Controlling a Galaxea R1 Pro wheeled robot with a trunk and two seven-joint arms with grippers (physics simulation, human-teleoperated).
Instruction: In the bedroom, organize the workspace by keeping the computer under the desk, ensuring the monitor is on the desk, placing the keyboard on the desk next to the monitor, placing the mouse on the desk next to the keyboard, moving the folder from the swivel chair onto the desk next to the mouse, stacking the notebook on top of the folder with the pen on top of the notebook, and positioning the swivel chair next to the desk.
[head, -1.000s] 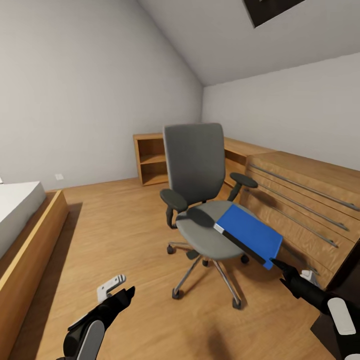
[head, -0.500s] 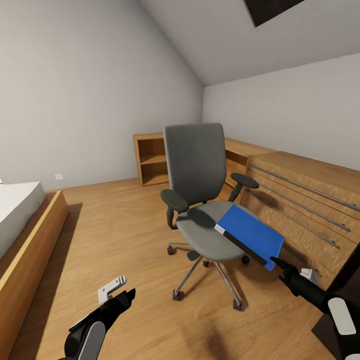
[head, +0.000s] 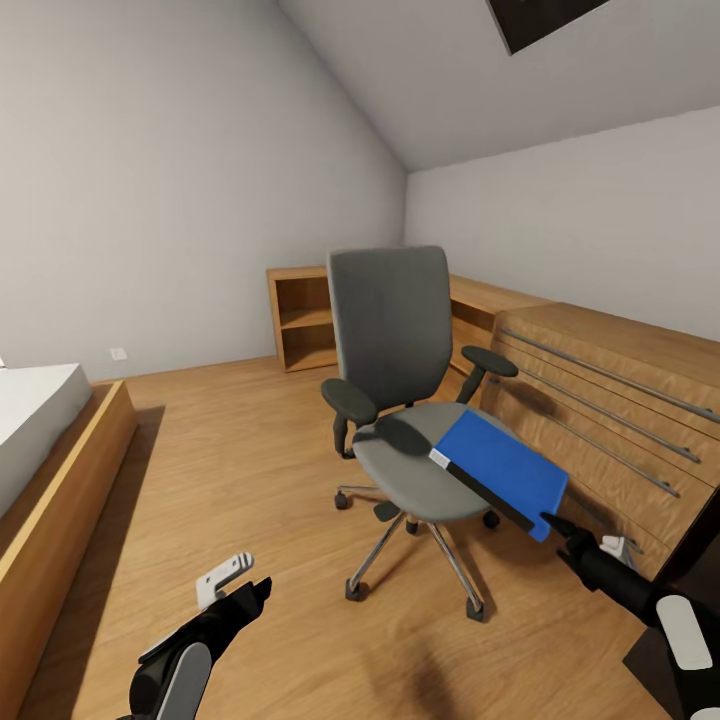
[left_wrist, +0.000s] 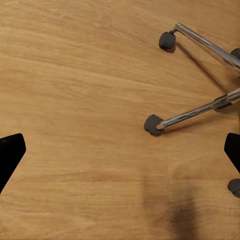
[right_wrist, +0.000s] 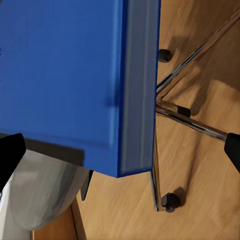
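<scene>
Blue folder lies on the swivel chair seat, overhanging its right edge, long axis running toward the right gripper. That gripper sits at its near corner, jaws spread wide. Left gripper wide too, well apart over the wood floor.

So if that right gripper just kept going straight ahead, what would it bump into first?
Most likely the folder: the right gripper points at its near corner, which overhangs the swivel chair seat. The right wrist view shows that corner close between the open fingertips, though the exact gap is unclear.
</scene>
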